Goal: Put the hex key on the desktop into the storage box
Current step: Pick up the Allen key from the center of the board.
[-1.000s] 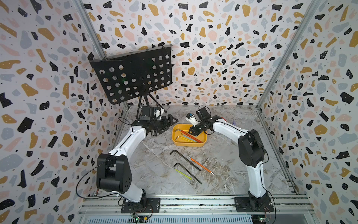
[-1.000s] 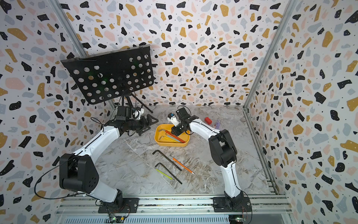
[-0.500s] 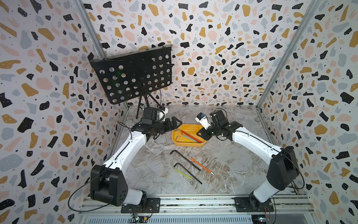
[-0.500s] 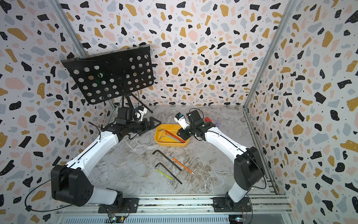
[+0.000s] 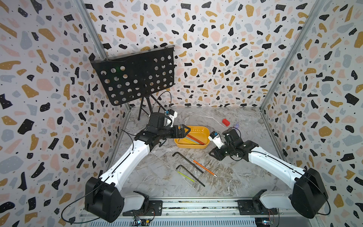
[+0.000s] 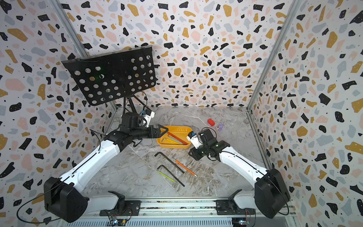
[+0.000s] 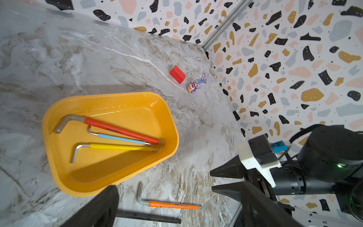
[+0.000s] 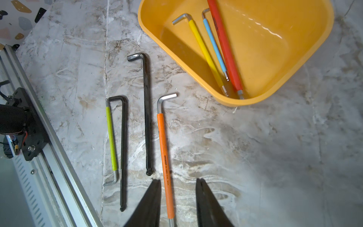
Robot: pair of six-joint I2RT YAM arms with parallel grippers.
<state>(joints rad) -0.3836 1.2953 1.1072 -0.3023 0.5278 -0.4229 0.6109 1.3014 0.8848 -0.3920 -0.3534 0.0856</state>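
Four hex keys [image 8: 146,110] lie on the table [image 8: 255,157]; the orange hex key [image 8: 164,147] runs lengthwise between the right fingers [image 8: 156,186], which hang part-open and empty above its straight end, nearer than the open left fingers [image 7: 98,208].

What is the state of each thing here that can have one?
storage box: upright, holds three hex keys.
orange hex key: flat on the desktop, ungripped.
green hex key: flat on the desktop.
black hex key nearest the box: flat on the desktop.
other black hex key: flat on the desktop.
left gripper: open, empty.
right gripper: open, empty.
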